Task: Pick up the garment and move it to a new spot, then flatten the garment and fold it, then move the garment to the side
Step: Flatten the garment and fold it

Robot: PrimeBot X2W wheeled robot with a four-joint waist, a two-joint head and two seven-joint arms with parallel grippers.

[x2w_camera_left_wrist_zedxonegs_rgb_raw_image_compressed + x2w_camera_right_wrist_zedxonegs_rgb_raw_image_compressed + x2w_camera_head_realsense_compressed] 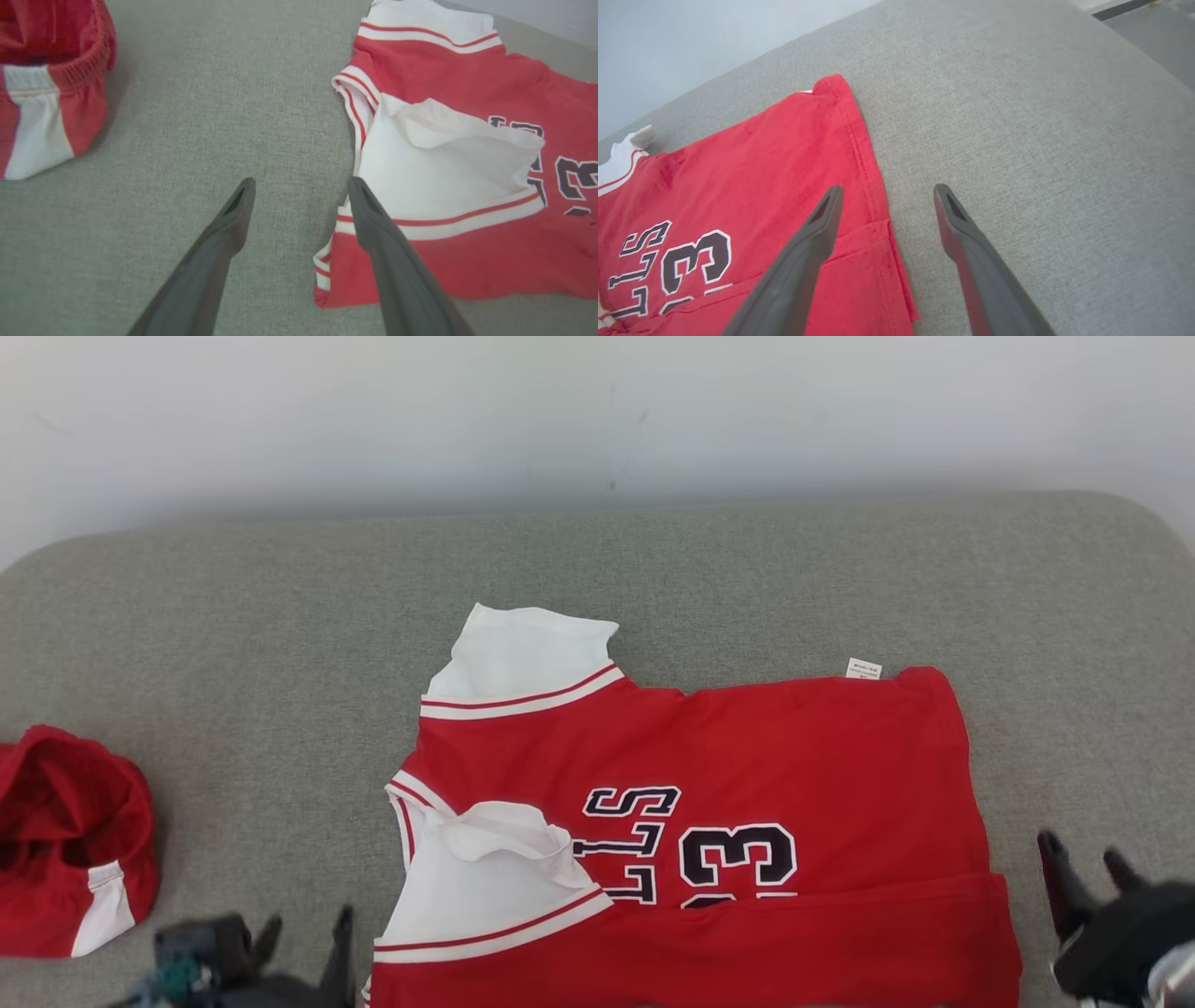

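The garment [747,756] is a red jersey with white sleeves and dark lettering, spread flat on the grey cushion [233,644]. Its near edge is folded over as a red strip that covers the bottom of the number. The near white sleeve [444,177] lies folded onto the body. My left gripper [308,929] stands open at the jersey's near left corner, nothing between its fingers; in the left wrist view [301,182] one finger overlaps the sleeve edge. My right gripper [1083,854] is open just off the jersey's right hem [868,154], one finger above the folded strip [888,189].
A second red and white piece of clothing [65,840] lies bunched at the cushion's left end, also seen in the left wrist view [46,70]. A pale wall [597,411] runs behind the cushion. Bare grey cushion [1041,140] stretches to the right of the jersey.
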